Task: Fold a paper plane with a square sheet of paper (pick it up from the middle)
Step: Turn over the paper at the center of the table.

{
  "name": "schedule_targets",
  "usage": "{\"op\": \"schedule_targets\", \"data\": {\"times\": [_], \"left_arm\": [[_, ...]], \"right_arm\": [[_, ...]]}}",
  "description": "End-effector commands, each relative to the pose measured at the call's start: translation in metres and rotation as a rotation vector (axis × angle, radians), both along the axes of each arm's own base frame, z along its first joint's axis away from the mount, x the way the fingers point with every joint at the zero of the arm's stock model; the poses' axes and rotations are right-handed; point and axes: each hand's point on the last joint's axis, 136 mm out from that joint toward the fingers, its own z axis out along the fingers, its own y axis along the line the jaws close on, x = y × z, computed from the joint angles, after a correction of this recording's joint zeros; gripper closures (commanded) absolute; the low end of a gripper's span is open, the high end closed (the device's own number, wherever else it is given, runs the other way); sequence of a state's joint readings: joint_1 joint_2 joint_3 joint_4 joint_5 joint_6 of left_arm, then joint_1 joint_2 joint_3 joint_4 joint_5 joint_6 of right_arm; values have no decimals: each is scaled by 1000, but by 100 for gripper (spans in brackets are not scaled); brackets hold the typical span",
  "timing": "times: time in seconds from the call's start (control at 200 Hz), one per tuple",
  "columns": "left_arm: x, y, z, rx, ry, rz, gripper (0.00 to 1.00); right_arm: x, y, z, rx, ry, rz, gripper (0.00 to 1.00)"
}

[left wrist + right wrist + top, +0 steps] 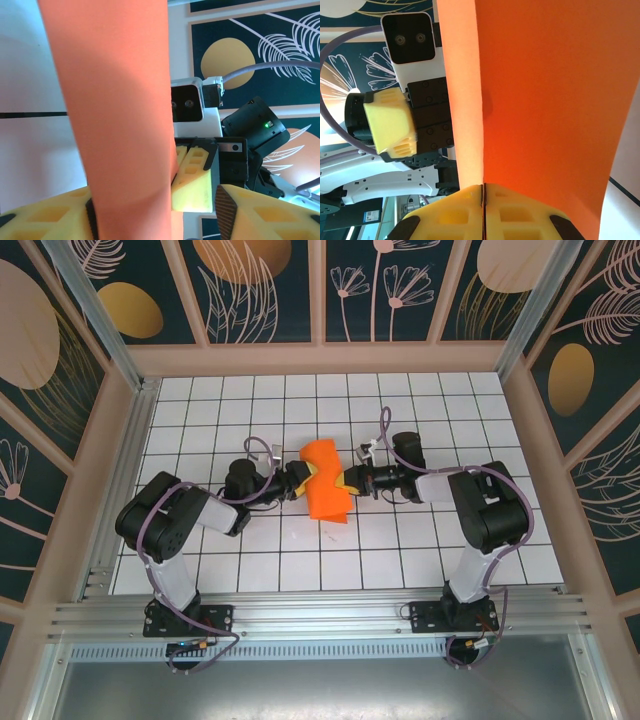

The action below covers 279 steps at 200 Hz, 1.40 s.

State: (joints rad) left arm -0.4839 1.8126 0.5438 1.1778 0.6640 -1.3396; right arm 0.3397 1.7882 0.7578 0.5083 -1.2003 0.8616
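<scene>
The square sheet of paper [326,480], bright orange and bent along a fold, hangs upright over the middle of the table between both grippers. My right gripper [350,480] is shut on its right edge, and the yellow pads meet on the fold [483,192] with the sheet [545,100] rising above them. My left gripper [303,478] straddles the sheet's left side. Its jaws [157,215] stand open: one pad lies against the paper [120,115], the other is apart from it. The right gripper's fingers [192,185] show behind the sheet. A paper plane is out of view.
The white gridded table [400,550] is boxed in by pinkish frame posts and patterned walls [90,440] on three sides. An aluminium rail [320,615] with both arm bases runs along the near edge.
</scene>
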Motion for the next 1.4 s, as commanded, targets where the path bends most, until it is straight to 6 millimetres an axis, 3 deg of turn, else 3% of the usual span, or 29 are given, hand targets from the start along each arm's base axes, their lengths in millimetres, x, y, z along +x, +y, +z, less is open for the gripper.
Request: {"op": "schedule_targets", "data": {"times": [0.0, 0.68, 0.911, 1.096, 1.196, 1.241, 1.391], "left_arm": [[3, 6, 9, -7, -41, 26, 45], [8, 9, 5, 20, -22, 34, 77], [9, 9, 4, 34, -21, 33, 84], [10, 12, 2, 63, -15, 40, 86], [13, 19, -9, 136, 10, 55, 88], [15, 23, 1, 172, -18, 64, 90], [21, 58, -2, 546, -30, 122, 91]], "right_arm": [[3, -3, -3, -3, -25, -4, 93], [2, -5, -8, -21, -23, -3, 92], [3, -5, -5, -30, -35, -6, 85], [5, -7, -4, -62, -47, -22, 73], [11, -13, 0, -104, -71, -61, 63], [16, -18, 1, -132, -81, -93, 60], [38, -42, 1, -313, -144, -245, 52]]}}
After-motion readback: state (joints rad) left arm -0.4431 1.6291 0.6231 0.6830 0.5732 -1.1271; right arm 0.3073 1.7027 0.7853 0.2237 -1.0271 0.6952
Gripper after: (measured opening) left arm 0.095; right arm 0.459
